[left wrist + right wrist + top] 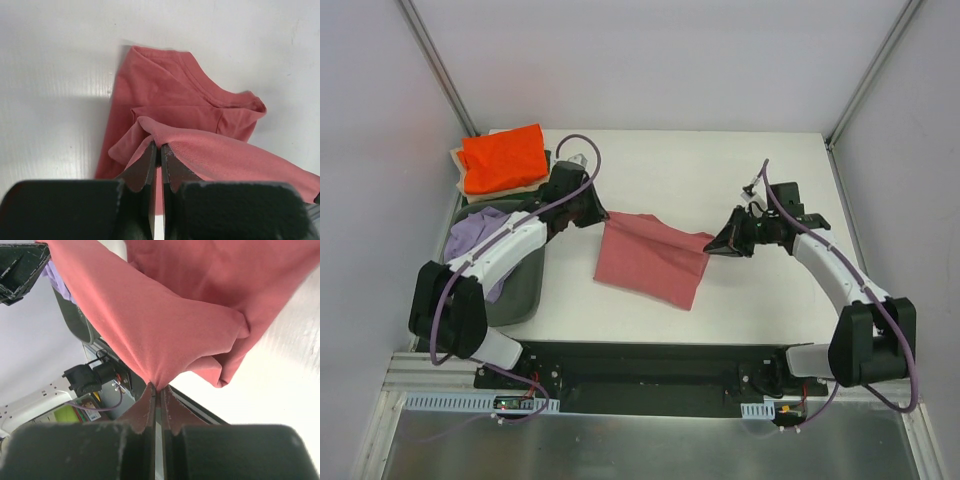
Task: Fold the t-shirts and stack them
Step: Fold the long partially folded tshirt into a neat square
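Observation:
The dusty rose-red t-shirt hangs stretched between my two grippers over the middle of the table, its lower part resting on the table. My left gripper is shut on its left corner; the pinch shows in the left wrist view. My right gripper is shut on its right corner, seen in the right wrist view. The orange t-shirt lies folded on the beige t-shirt at the back left. The lavender t-shirt lies in the grey bin. The dark green t-shirt is hardly visible.
The grey bin stands at the table's left edge under my left arm. White walls enclose the table on three sides. The black base rail runs along the near edge.

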{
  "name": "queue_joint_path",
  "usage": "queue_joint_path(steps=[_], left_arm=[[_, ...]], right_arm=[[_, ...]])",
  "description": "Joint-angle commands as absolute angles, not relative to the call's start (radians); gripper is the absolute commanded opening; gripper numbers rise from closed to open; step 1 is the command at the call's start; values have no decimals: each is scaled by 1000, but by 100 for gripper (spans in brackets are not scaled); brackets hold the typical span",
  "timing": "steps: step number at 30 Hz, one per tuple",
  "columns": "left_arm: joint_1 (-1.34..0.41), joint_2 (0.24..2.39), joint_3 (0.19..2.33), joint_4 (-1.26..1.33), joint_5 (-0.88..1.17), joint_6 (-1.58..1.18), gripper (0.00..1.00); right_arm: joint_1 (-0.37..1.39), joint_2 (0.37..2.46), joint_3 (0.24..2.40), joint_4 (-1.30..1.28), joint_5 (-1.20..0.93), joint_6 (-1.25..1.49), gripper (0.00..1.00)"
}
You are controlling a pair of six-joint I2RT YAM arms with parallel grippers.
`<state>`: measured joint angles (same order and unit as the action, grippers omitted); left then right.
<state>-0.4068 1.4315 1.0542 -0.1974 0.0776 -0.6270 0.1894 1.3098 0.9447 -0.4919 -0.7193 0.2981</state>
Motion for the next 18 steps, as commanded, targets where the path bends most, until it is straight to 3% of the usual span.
queue_joint_path(steps=[1,12,15,17,18], left_arm=[[-399,1517,1150,-173,6,-575,0],[-397,1755,1316,-181,48,-546,1],[-396,1792,1344,-193,52,-542,13],[-394,1804,1357,-198,58,-532,33],[-394,1807,1364,-202,67,-529,48]], right_arm=[[152,1373,994,-422,-732,316,1],[95,1558,1028,-344,-695,334,6],[87,1603,1045,-339,-692,336,12],[83,1624,1058,-339,-690,337,23],[83,1629,1065,-337,-686,337,27]])
